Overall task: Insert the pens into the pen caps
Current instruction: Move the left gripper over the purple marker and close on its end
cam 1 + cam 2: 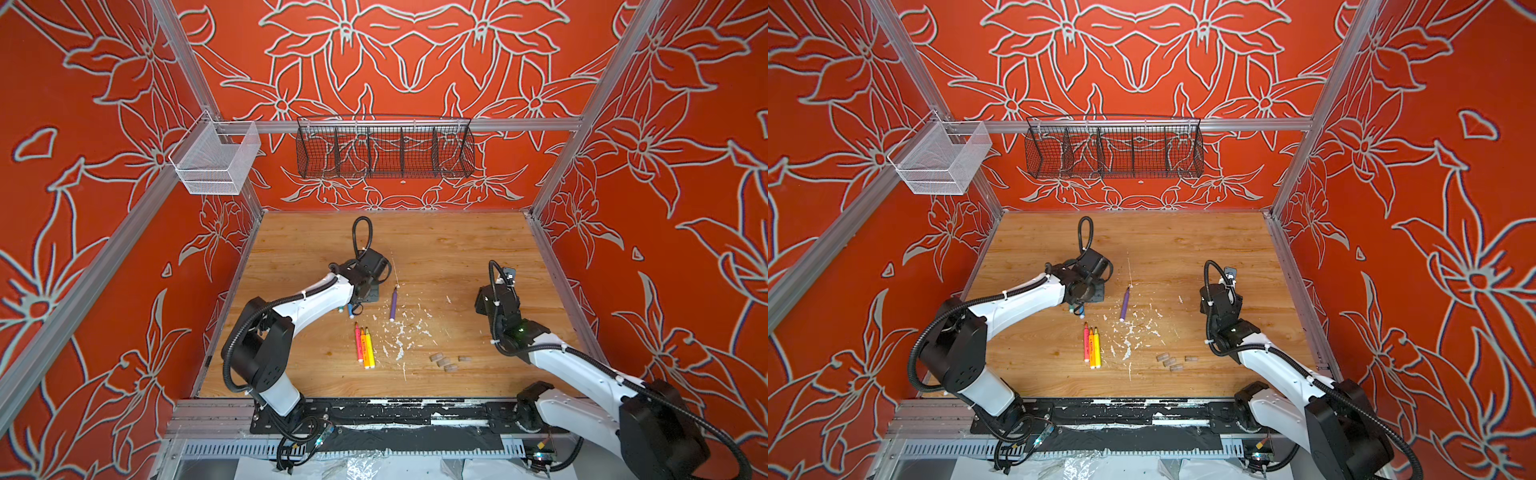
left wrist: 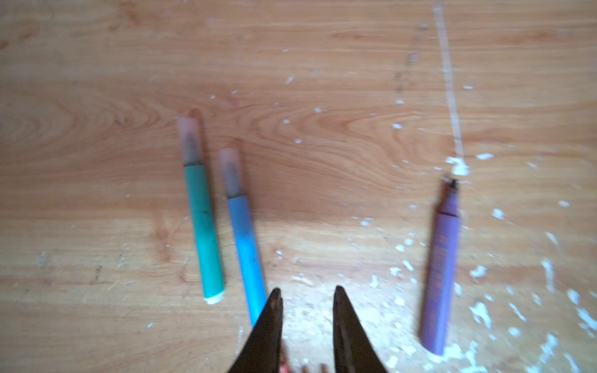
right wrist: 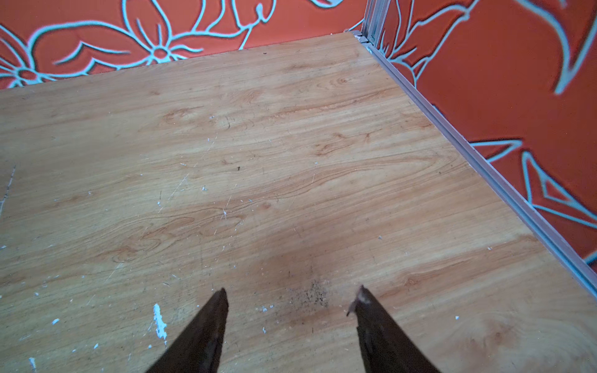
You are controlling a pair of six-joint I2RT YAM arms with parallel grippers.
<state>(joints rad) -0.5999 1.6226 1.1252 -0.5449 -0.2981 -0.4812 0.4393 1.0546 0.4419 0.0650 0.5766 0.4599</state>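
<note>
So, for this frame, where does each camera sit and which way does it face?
Top views: high over the front edge, facing down at the table and back wall; left arm and right arm show.
Left wrist: faces down past the open left gripper at the green pen, blue pen and purple pen.
Right wrist: faces past the open right gripper toward the table's far right corner.
Shared: purple pen, in left wrist and both top views.
</note>
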